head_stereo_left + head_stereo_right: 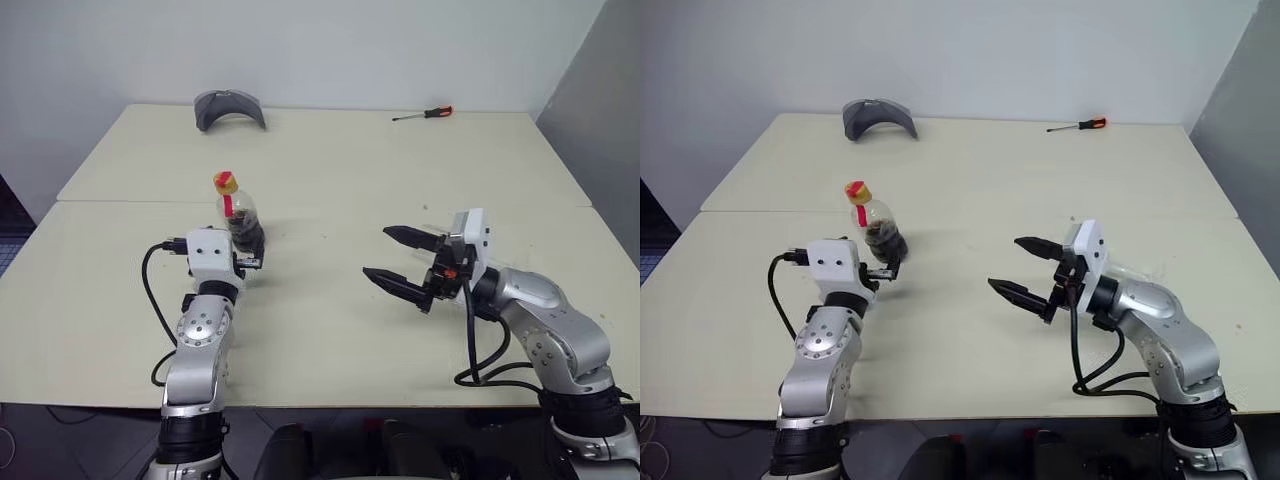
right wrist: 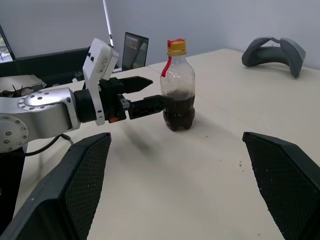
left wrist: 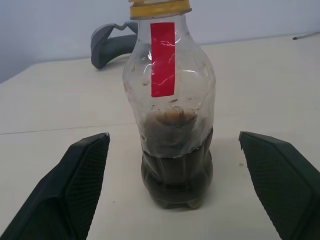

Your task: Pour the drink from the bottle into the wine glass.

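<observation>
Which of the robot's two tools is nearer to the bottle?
Left. The left tool stands open right at the bottle, fingers flanking it; the right tool hangs open well off to the bottle's right.

A grey curved headrest-like object (image 1: 230,107) is lying at the far end of the cream table (image 1: 330,170), near its left corner, resting on its two ends with the arch up. A screwdriver with a red-orange handle (image 1: 424,114) is lying flat near the far right edge, well apart from the grey object. A seam (image 1: 400,204) is running across the tabletop between two joined panels. A pale wall (image 1: 330,45) is standing behind the table.
</observation>
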You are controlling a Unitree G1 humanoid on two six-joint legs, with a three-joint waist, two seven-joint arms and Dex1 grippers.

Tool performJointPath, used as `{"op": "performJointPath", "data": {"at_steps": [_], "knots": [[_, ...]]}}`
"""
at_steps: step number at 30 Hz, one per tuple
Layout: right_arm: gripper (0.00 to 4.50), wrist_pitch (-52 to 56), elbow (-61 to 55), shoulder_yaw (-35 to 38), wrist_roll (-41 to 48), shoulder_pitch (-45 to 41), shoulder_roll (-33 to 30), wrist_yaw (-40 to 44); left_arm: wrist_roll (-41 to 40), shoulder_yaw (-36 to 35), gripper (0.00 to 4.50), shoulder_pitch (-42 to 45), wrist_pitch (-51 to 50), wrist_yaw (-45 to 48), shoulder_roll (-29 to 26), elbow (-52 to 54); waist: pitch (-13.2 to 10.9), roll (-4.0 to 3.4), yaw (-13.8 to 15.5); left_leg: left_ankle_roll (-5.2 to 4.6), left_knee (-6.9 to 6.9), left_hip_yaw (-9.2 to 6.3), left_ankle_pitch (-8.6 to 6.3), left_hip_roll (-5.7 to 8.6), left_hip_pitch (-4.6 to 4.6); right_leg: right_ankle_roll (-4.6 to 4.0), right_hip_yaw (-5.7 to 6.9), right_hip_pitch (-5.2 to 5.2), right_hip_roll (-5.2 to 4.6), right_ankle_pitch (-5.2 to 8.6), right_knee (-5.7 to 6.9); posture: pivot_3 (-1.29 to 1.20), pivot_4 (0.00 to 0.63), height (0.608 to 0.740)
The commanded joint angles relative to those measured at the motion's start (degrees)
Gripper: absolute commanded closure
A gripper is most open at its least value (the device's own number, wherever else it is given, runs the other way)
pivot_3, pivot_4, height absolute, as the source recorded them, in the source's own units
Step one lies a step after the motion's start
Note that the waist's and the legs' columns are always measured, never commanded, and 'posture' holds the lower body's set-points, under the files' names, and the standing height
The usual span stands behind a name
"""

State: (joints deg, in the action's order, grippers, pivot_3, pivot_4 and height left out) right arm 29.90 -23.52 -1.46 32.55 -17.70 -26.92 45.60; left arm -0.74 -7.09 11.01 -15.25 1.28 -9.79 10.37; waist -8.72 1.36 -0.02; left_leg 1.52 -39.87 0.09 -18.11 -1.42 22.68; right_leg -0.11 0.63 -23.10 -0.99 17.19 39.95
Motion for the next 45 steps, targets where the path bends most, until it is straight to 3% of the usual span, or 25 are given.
{"op": "performJointPath", "data": {"at_steps": [1,33,36,41,45], "knots": [[0.0,-2.13,-1.0,0.3,-0.4,-0.56,-0.48,0.57,1.11,0.09,0.04,2.56,3.13,-0.73,-0.35,-1.5,0.0,0.0,0.01,0.0,0.0,0.01,0.0,0.0,0.0,0.0,0.0,0.0,0.0,0.0,0.0,0.0,0.15,0.74],[0.0,-2.21,-0.35,0.84,-1.48,-2.67,-1.56,0.27,-0.43,-2.63,0.04,23.3,27.93,-1.63,-2.09,-42.25,0.0,0.0,0.04,0.05,-0.03,0.03,0.03,0.01,0.03,0.0,0.03,-0.05,-0.01,0.0,0.02,0.0,0.15,0.74],[0.0,-2.27,-0.13,0.86,-1.44,-2.93,-1.77,0.27,-1.3,-2.97,0.64,24.05,30.24,-0.81,-1.99,-43.96,0.0,0.01,0.04,0.13,-0.03,0.02,0.07,0.02,0.02,0.0,0.04,-0.05,-0.02,0.0,0.01,0.0,0.15,0.74],[0.0,-2.45,-0.07,0.75,-1.56,-2.86,-1.89,0.36,-1.55,-2.89,2.04,24.41,31.71,-0.45,-2.32,-44.85,0.0,0.01,0.03,0.16,-0.03,0.03,0.09,0.02,0.03,0.0,0.04,-0.06,-0.02,0.0,0.02,0.0,0.15,0.74],[0.0,-2.35,0.03,0.67,-1.46,-3.05,-1.81,0.36,-1.73,-2.86,2.45,24.4,32.06,-0.4,-2.31,-44.77,-0.01,0.01,0.03,0.16,-0.04,0.03,0.09,0.02,0.04,0.0,0.04,-0.06,-0.02,-0.01,0.02,0.0,0.15,0.74]]}}
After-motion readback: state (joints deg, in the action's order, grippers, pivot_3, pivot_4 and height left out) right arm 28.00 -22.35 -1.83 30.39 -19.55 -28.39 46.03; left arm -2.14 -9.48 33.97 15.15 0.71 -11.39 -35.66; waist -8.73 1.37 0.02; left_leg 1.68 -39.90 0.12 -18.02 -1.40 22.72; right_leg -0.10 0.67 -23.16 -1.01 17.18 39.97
